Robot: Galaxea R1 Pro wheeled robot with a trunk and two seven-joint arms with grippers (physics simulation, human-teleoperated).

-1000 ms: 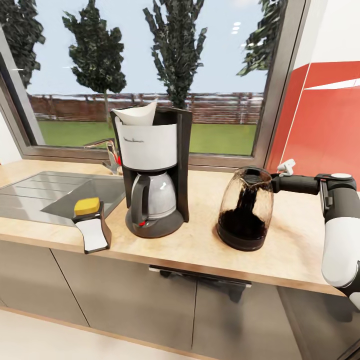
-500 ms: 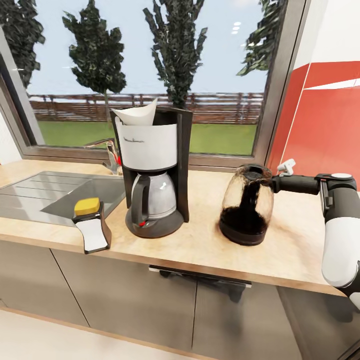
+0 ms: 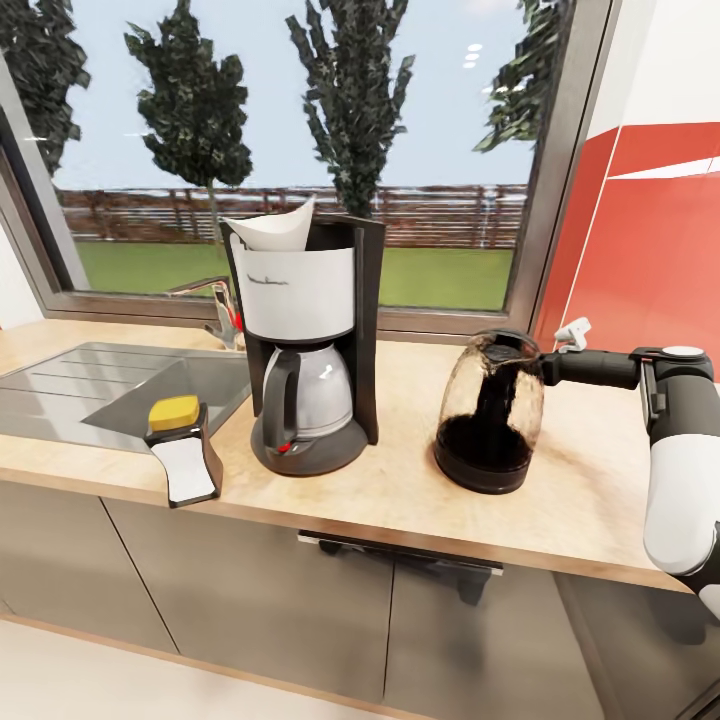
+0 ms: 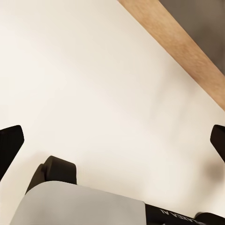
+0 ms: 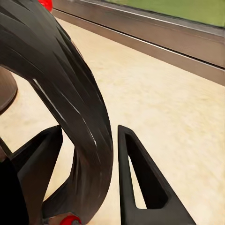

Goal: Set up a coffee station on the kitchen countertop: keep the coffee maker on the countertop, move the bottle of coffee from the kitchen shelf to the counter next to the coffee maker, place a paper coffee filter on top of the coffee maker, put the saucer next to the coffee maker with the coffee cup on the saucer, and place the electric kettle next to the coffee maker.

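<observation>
The coffee maker (image 3: 307,350) stands mid-counter (image 3: 400,505) with the white filter (image 3: 272,229) sitting in its top, so that part looks done. The coffee jar (image 3: 182,452) is on the counter too, just left of the machine by the sink (image 3: 90,385) edge, and it stands upright with the yellow lid on top. I see no saucer or cup, so those look left to do. The kettle (image 3: 490,412) sits on the counter to the machine's right, near it but apart, and looks upright. The right gripper (image 3: 548,366) reaches in from the counter's right end at the kettle's handle side; in the right wrist view its two fingers (image 5: 140,183) straddle the black handle (image 5: 70,103), closed around it with a slim gap on one side. The left gripper (image 4: 112,140) hangs low with its fingertips spread wide, holding nothing, pale floor beneath.
</observation>
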